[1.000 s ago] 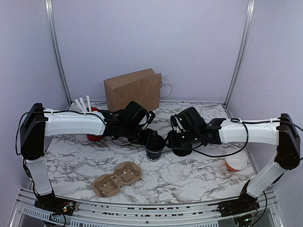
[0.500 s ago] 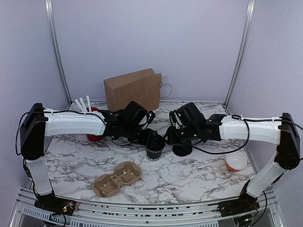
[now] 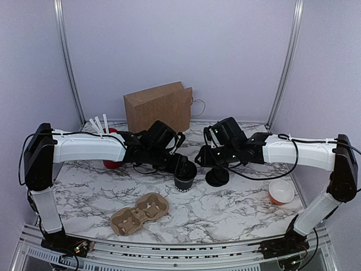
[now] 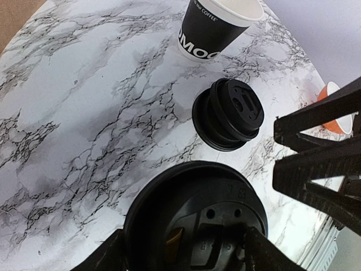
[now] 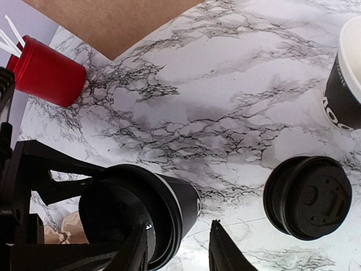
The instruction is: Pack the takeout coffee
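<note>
The takeout coffee (image 3: 183, 179) stood lidded on the table (image 3: 225, 209) between my left fingers (image 4: 107, 259), which looked clamped on its sides, though the wrist view cropped them. My right fingers (image 5: 221, 254) hung just beside it, apart, over bare marble.

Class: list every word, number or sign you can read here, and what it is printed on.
"COFFEE": small white print on the open black paper cup with white interior.
"MOO": large white letters below it, cut off at the ends.
White print on the black paper cup with black round plastic lid: too small to read.
Raised marks on that lid: too faint.
</note>
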Controlling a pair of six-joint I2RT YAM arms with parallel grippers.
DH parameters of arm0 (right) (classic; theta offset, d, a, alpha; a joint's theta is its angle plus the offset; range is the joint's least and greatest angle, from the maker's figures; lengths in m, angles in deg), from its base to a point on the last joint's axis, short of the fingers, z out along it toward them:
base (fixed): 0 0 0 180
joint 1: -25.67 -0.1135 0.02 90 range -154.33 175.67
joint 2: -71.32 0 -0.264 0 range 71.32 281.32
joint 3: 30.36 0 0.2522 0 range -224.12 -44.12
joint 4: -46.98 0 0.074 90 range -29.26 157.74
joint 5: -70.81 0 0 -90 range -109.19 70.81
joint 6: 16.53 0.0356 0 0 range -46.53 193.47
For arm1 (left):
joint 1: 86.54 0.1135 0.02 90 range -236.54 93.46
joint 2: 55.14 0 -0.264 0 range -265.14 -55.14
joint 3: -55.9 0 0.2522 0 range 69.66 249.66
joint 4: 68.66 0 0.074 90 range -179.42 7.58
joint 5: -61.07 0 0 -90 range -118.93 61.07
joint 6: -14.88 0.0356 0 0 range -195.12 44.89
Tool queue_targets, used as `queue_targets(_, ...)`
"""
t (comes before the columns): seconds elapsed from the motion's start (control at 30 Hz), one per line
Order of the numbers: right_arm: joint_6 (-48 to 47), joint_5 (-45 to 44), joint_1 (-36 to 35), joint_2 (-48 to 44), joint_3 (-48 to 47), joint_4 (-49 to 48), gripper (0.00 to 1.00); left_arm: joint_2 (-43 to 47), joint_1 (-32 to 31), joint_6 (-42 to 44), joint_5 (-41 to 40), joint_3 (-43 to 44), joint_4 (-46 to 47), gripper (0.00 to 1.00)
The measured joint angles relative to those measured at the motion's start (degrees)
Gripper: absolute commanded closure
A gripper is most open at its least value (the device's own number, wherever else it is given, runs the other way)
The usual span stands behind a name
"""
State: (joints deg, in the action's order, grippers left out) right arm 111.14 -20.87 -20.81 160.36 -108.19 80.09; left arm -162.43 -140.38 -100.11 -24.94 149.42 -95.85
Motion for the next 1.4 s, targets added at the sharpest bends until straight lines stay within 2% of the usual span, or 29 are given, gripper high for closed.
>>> queue_targets(1.0, -3.23, 4.02, 2.40, 2.12, -1.38, -0.85, 0.64, 0.13, 3.13, 0.46, -1.49, 2.99, -0.35, 0.30)
queue_targets(1.4, -5.25, 9.64, 4.39, 2.14, -0.92, -2.56, 0.68, 2.38, 3.39, -0.44, -1.49, 1.66, -1.77, 0.45)
